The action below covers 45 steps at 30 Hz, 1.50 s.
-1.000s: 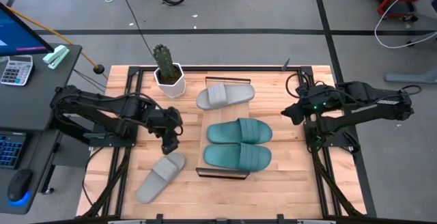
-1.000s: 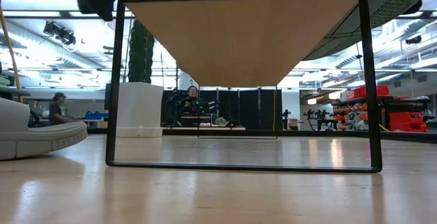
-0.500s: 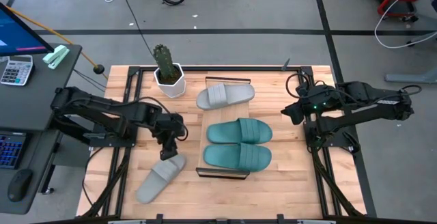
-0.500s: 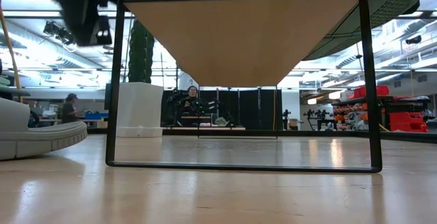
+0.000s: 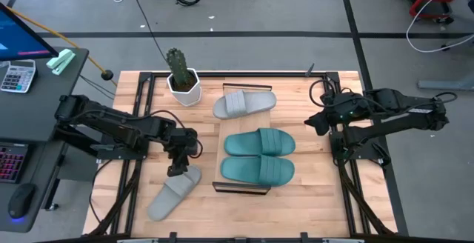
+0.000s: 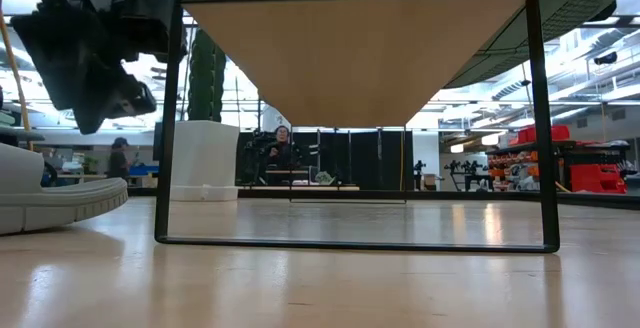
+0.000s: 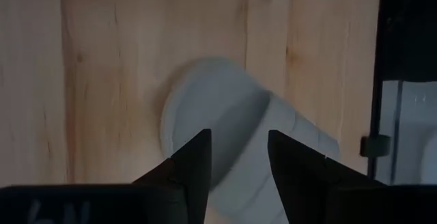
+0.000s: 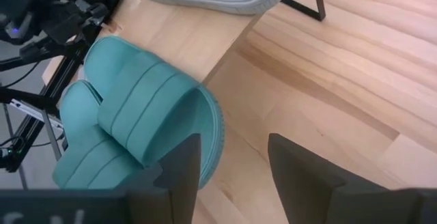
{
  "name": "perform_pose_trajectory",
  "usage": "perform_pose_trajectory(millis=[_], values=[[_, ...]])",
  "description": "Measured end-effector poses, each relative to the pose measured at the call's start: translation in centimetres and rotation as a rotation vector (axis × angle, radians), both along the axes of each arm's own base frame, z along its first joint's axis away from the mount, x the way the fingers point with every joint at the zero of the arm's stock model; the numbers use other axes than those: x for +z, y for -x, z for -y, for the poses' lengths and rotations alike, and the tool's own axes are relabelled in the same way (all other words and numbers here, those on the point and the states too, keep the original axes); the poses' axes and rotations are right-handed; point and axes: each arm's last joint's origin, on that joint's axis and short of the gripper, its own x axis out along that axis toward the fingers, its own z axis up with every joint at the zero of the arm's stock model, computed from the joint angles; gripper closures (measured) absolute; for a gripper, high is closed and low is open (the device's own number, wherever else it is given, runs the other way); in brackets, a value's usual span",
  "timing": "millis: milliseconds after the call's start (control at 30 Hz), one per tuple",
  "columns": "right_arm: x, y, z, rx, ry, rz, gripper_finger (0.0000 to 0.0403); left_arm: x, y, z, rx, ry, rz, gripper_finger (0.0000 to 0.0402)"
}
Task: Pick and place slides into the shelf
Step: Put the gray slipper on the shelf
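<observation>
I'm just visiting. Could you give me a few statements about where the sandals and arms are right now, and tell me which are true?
1. Two teal slides lie on the shelf. True.
2. Both grey slides are on the shelf. False: one grey slide lies on the table.
3. The left gripper hovers over that grey slide, fingers apart. True.
4. The right gripper holds a teal slide. False: it is open and empty.

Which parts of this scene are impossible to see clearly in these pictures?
- Loose light grey slip-on slide: in the left wrist view, left end effector covers its near part.
- Long light-wood shelf board: low view shows only its underside; slides on it are nearly hidden.
- Teal-green slides: right wrist view's edge cuts them.
</observation>
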Motion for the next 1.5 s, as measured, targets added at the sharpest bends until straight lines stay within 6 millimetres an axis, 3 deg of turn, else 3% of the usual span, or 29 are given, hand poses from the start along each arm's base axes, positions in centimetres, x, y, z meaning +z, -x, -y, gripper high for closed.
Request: perform_pose_trajectory(millis=[267,567,933,1233,1500], values=[[-0.2,-0.4,-0.1,0.011,-0.013,-0.019,0.0225,-1.1,-0.5,-1.0,0.003,0.009,0.11,0.0248],[-0.5,-1.1,-0.1,-0.01,-0.039,-0.041,0.0225,-2.8,0.4,-2.5,-0.054,0.024,0.125,0.0254],[-0.7,-2.0,-0.2,-0.02,-0.06,-0.044,0.0227,-4.2,1.3,-4.9,-0.051,0.06,0.151,0.0228],[-0.7,-2.0,-0.2,-0.038,-0.079,-0.039,0.0229,-4.7,1.0,-4.9,-0.039,0.064,0.227,0.019],[-0.7,-2.0,-0.2,-0.046,-0.088,-0.038,0.023,-5.5,1.4,-3.9,-0.085,0.059,0.23,0.0181]])
